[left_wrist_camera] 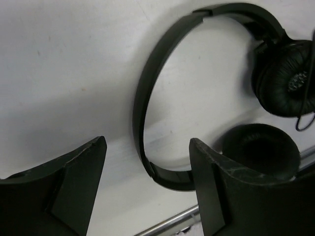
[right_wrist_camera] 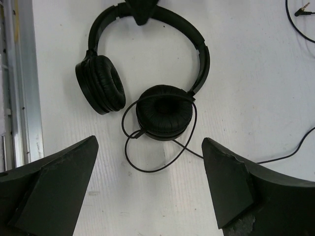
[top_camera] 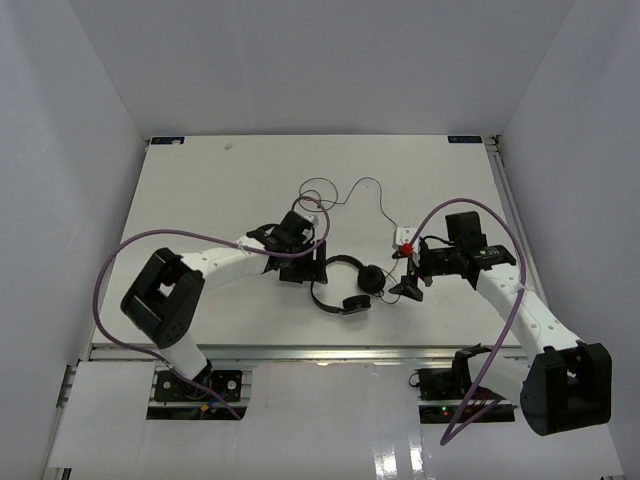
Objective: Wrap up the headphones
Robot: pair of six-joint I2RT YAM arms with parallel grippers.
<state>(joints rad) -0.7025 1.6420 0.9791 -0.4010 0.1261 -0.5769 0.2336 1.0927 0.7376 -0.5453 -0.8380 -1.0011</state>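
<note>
The black headphones point(top_camera: 345, 285) lie flat on the white table near its front edge, both earcups to the right. Their thin cord point(top_camera: 372, 188) runs back across the table in loops. My left gripper point(top_camera: 305, 265) is open, just left of the headband point(left_wrist_camera: 142, 98), holding nothing. My right gripper point(top_camera: 410, 280) is open, just right of the earcups, holding nothing. In the right wrist view the earcups point(right_wrist_camera: 165, 113) lie ahead of the open gripper point(right_wrist_camera: 150, 142), with a cord loop point(right_wrist_camera: 147, 167) round the nearer one. The plug point(right_wrist_camera: 302, 9) lies far right.
A small white piece with a red part point(top_camera: 405, 241) belongs to my right gripper. The metal rail at the table's front edge point(left_wrist_camera: 172, 221) runs close under the headphones. White walls enclose the table on three sides.
</note>
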